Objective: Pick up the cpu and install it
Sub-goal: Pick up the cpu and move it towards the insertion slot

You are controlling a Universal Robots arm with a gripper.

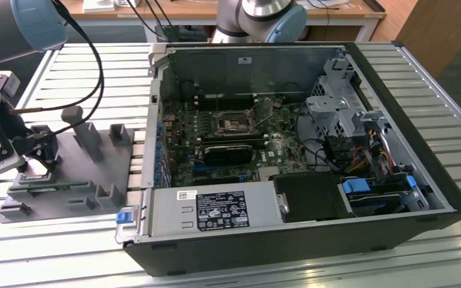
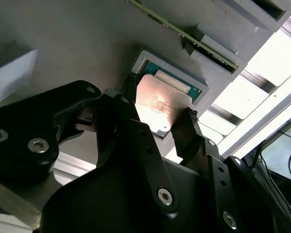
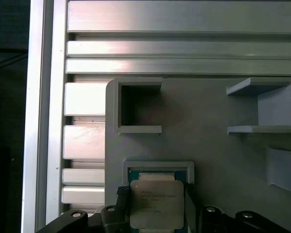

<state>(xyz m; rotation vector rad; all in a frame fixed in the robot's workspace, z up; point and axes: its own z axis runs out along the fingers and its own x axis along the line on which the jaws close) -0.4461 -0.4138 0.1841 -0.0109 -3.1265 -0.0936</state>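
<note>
Open computer case [image 1: 295,249] beside grey fixture [image 1: 78,174]

Cpu [image 3: 155,204]: silver-grey top, teal-green rim. Gripper [image 2: 160,99]: matt black. Holder tray [image 1: 94,162]: plain grey. Table [image 1: 446,90]: silver, slatted stripes. Computer case [image 1: 295,240]: black. Circuit board [image 1: 214,129]: green. Tabs [image 1: 357,186], 4 o'clock of board: blue.
</note>
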